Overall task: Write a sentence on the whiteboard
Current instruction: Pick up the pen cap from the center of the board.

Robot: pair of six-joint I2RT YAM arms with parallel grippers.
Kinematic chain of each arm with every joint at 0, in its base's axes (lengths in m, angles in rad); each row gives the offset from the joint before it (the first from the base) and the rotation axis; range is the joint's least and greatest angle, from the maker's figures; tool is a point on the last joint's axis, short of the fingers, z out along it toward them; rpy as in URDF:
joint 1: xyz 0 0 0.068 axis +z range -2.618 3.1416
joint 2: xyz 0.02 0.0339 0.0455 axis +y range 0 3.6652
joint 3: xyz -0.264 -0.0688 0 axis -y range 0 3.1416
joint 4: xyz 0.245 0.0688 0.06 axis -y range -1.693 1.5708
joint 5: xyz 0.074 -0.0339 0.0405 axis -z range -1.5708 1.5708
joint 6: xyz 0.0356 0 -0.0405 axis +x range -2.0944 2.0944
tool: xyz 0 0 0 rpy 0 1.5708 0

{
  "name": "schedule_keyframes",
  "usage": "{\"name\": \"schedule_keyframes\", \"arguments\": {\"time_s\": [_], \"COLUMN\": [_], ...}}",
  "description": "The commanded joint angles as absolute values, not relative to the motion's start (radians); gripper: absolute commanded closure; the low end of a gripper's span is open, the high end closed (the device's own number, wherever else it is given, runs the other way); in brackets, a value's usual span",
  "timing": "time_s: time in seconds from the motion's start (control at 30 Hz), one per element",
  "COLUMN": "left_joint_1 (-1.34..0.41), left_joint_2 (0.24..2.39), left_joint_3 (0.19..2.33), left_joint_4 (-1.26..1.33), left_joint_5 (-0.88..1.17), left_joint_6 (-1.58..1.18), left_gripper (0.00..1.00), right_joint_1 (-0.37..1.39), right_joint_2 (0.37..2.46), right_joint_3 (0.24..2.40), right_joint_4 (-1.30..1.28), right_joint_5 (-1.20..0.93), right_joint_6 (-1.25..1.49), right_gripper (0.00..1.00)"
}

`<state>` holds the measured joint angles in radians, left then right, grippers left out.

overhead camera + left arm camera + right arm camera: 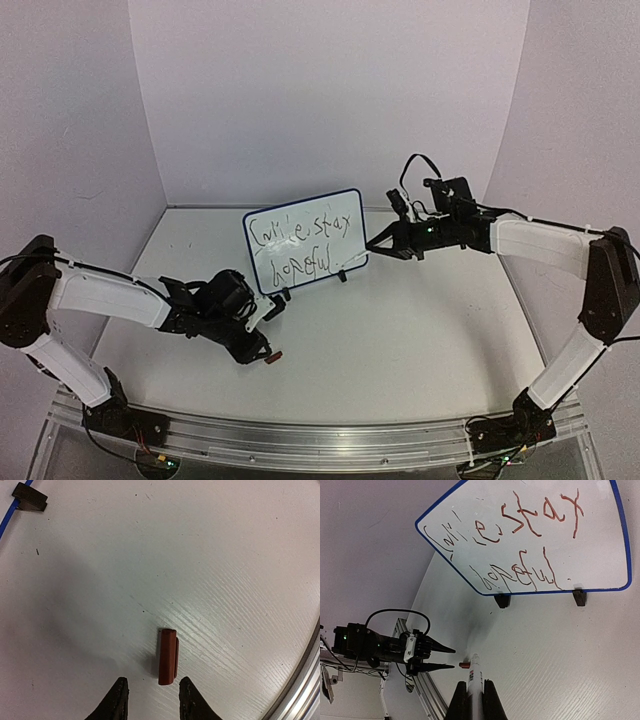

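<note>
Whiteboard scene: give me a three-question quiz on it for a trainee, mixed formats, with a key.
1. Fill in: the sentence on the whiteboard runs over ___ lines.
2. True or false: the right tool is shut on a marker.
3. The red cap lies: A) on the table, loose, by the tips of the open left tool; B) pushed onto the marker's tip; C) clamped in the left tool.
Key: 1 two; 2 true; 3 A.
</note>
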<state>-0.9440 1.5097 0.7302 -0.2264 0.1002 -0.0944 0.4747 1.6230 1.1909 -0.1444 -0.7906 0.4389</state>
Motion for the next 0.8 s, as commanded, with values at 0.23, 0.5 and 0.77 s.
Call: {"name": "schedule_keyframes", "arguments": {"time_s": [0.23,0.5,0.77], "left_joint_1": [-0.97,-1.007,-1.025], "left_joint_2": [1.564,1.608,1.628], "left_joint_3": [0.778,0.803,0.812], "left_joint_4": [-0.233,-0.246,-0.256], "left_joint_5": [0.091,0.041,0.028], "left_joint_6": [-0.075,-0.068,-0.069], "left_gripper": [0.68,0.73,0.76], "right_joint_1": [0.477,0.477,0.477], "right_joint_2": [1.586,1.59,1.593], "right_joint_3": [1.175,1.173,1.172], "right_joint_4": [-0.137,-0.137,-0.137], "right_joint_5": [-0.766,-0.763,-0.753], "right_joint_6": [0.44,0.442,0.443], "right_gripper": [1.0,1.0,1.0]}}
